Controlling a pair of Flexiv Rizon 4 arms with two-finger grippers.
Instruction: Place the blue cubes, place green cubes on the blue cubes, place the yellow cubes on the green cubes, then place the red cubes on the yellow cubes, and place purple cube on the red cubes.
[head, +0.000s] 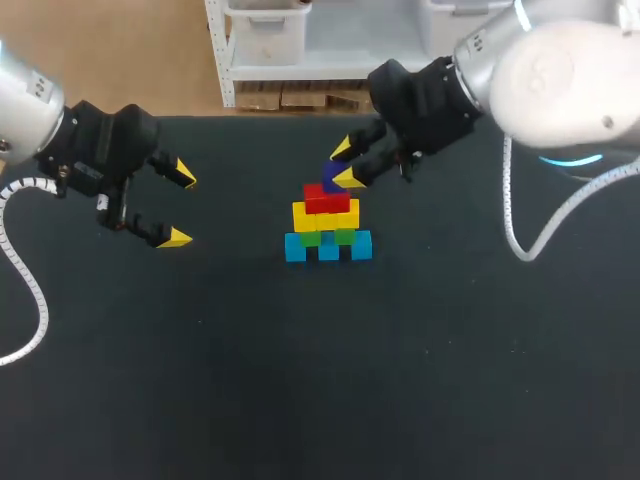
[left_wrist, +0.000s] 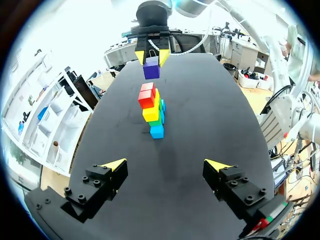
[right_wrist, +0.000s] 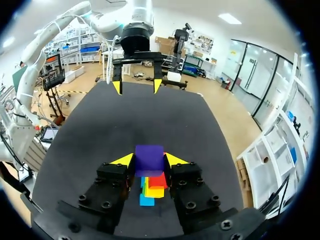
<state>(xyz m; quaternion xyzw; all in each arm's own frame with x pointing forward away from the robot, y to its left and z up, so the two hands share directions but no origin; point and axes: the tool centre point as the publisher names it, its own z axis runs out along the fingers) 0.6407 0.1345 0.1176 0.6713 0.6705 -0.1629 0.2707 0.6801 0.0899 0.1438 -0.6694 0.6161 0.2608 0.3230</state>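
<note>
One purple cube (right_wrist: 149, 158), likely light, stiff and smooth-faced, hangs pinched by two opposite flat sides in my right gripper (head: 347, 163), just above the red cubes (left_wrist: 147, 96) that top the stack (head: 328, 232) directly beneath it.

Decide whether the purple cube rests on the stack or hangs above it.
Above it: the right gripper is shut on the purple cube, clear of the red cubes.

A robotics lab: a black tabletop (head: 320, 380), left arm (head: 25, 105) at the frame's upper left, right arm (head: 560, 70) at its upper right.
</note>
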